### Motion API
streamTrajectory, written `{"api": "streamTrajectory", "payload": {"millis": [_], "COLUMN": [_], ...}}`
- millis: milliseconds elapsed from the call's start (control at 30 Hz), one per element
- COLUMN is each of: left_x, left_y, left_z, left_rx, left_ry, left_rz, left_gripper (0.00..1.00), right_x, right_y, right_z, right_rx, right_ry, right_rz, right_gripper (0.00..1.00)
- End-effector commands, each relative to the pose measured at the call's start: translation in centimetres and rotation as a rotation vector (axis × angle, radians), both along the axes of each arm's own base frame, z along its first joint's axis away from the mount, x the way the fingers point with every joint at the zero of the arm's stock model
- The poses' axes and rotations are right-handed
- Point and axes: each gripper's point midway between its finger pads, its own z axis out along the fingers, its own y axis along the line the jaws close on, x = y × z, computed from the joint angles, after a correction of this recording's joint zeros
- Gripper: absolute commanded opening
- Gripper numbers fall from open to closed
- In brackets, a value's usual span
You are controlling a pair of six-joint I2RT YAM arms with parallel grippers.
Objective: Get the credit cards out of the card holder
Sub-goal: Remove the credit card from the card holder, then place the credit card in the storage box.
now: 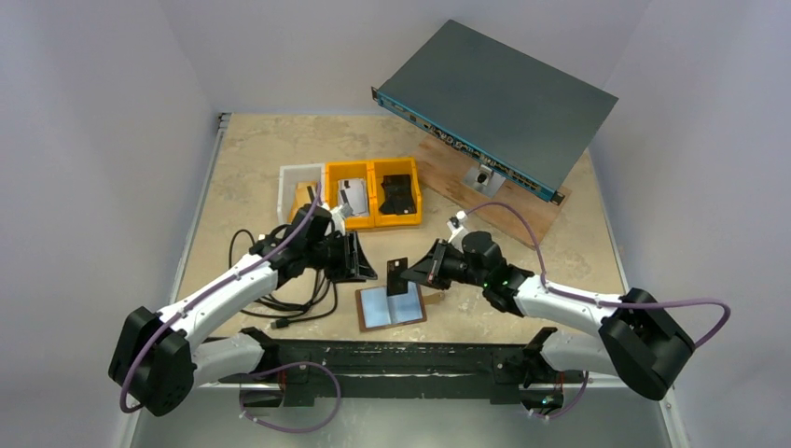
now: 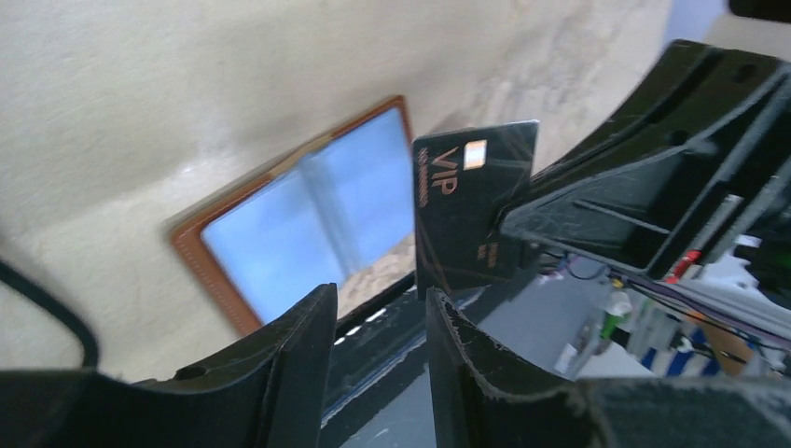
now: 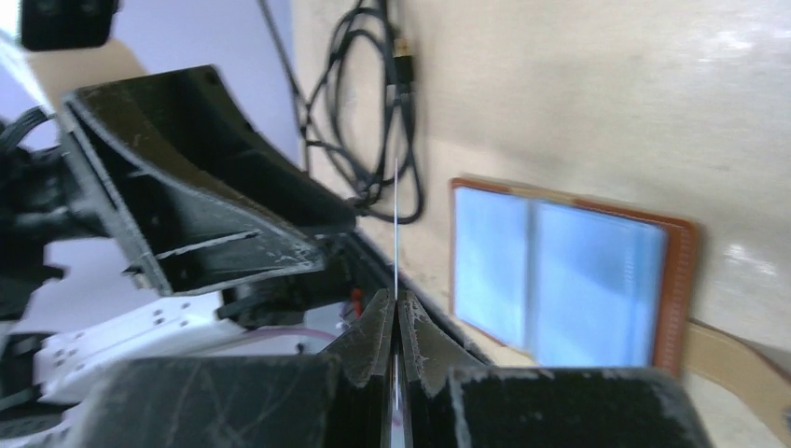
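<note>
Pinching one black credit card (image 2: 471,210) upright by one edge: right gripper (image 3: 395,303), jaws closed flat on it. Left gripper (image 2: 382,294): jaws partly apart, nothing between them, just beside the card. Card face: gold "VIP" lettering; finer print too blurred to read. Card holder (image 3: 679,280): brown leather-like rim, glossy pale-blue pockets, lying open flat on the beige table (image 1: 261,149).

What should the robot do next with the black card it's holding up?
Probably the left pincer should ease forward so its fingers go around the thin black VIP card. The right pincer is shut on one edge of the card and holds it upright, clear of the open brown leather card holder. The left pincer's fingers stand apart right beside the card, so a hand-over looks likely.
</note>
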Motion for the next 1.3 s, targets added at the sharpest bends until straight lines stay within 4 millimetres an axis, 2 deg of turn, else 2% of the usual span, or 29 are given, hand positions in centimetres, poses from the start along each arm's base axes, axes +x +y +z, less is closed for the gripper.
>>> {"api": "streamTrajectory", "payload": {"millis": [0,200,367,433,533,600,633,700,767,833,967,1067,1267], "left_x": [0.2,0.3,0.3,0.3,0.3,0.6,0.9,1.6,2.6,4.0,7.5,10.3,15.8], "left_y": [-2.2,-3.0,-3.4,-3.5,-3.4,-3.4,-3.3,-3.0,-2.5,-2.2,-2.6,-3.3,-5.0], "left_z": [3.6,4.9,5.3,5.4,5.5,5.7,5.7,5.6,5.5,5.7,6.8,7.3,6.5], "left_rx": [-0.229,-0.347,-0.402,-0.417,-0.42,-0.417,-0.406,-0.372,-0.322,-0.279,-0.246,-0.217,-0.161], "left_ry": [-0.037,-0.025,-0.013,-0.002,-0.001,-0.015,-0.021,-0.033,-0.042,-0.059,-0.1,-0.117,-0.141], "left_rz": [-0.074,-0.089,-0.096,-0.092,-0.085,-0.076,-0.062,-0.031,0.016,0.053,0.098,0.121,0.142], "left_gripper": [0.4,0.4,0.35,0.27,0.0,0.0,0.0,0.0,0.0,0.0,0.0,0.0,0.0], "right_x": [0.4,0.1,0.1,0.1,0.3,0.7,1.1,1.8,2.4,3.0,3.7,3.6,2.9], "right_y": [2.3,3.3,3.4,3.5,3.2,2.9,2.7,1.9,0.4,-1.3,-4.3,-5.3,-6.8], "right_z": [6.2,7.9,7.9,7.7,7.1,6.3,6.2,5.7,5.2,5.2,6.3,6.8,7.6], "right_rx": [0.215,0.299,0.319,0.314,0.279,0.219,0.184,0.095,-0.008,-0.084,-0.185,-0.228,-0.252], "right_ry": [-0.082,-0.079,-0.069,-0.065,-0.062,-0.063,-0.074,-0.09,-0.103,-0.118,-0.176,-0.195,-0.226], "right_rz": [0.082,0.121,0.128,0.128,0.114,0.089,0.074,0.031,-0.028,-0.108,-0.219,-0.233,-0.249], "right_gripper": [0.0,0.0,0.0,0.0,0.0,0.15,0.28,0.45,0.57,0.62,0.63,0.63,0.62]}}
